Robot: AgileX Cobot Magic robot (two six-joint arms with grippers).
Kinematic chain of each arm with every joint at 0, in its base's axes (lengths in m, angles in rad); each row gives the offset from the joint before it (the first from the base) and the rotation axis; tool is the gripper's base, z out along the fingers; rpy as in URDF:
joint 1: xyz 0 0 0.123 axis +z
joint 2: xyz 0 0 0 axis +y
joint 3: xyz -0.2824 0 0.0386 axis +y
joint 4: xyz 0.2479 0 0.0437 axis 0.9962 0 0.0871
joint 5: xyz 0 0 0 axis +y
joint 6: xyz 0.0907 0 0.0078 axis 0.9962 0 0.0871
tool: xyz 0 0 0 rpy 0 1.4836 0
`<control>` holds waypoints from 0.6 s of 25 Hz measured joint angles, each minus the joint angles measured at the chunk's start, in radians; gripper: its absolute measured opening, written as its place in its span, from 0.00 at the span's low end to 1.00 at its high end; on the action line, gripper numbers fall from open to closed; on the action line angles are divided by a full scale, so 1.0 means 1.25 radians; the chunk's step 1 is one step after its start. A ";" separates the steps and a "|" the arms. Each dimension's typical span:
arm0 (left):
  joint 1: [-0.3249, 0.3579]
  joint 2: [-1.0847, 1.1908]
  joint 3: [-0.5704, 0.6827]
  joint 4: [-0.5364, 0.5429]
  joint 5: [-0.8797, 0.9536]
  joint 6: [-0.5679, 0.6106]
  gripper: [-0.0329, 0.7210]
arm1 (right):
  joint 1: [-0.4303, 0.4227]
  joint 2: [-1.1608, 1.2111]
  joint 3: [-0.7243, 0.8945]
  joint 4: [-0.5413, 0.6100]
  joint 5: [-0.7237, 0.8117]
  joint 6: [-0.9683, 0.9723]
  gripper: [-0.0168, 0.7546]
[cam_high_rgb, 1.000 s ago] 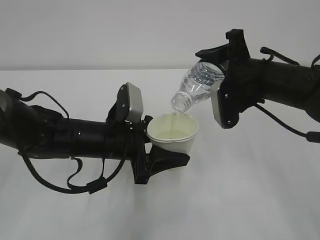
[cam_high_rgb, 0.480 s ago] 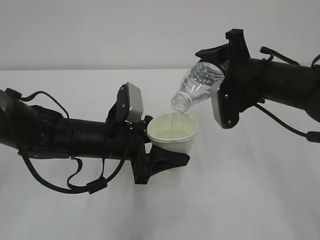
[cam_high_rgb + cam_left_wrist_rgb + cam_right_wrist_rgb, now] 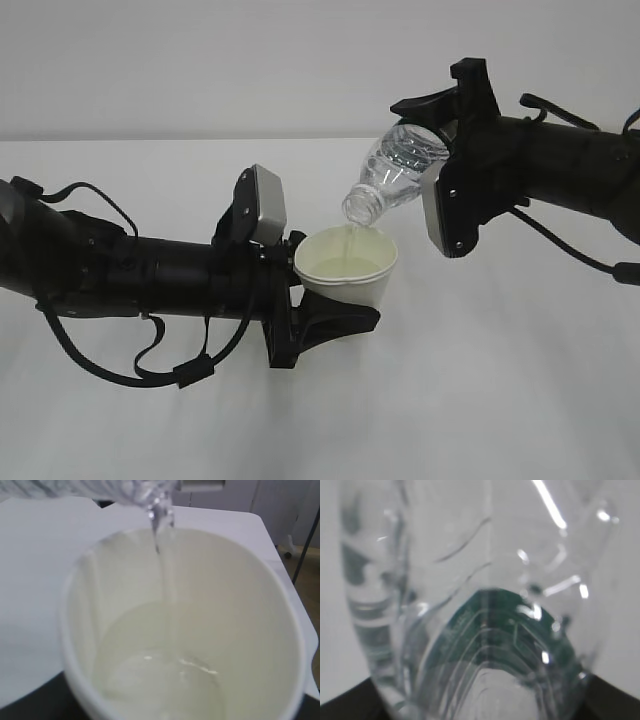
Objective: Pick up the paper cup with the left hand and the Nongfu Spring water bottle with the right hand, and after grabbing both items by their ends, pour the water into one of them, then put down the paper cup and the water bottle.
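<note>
Tilting the bottle (image 3: 398, 172) mouth-down, right pincer (image 3: 452, 150) grips it; left pincer (image 3: 318, 305) clasps the cup (image 3: 350, 272).

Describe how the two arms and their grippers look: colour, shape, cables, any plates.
Both arms are matt black, thick and tubular. Loose black cables loop under the left arm and along the right. The left hand has angular black fingers and a grey-silver rectangular plate with rounded corners on top; the right hand carries a similar plate with small screw dots.
</note>
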 joint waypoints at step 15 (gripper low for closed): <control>0.000 0.000 0.000 0.006 -0.001 0.000 0.65 | 0.000 0.000 -0.002 0.000 -0.004 -0.001 0.63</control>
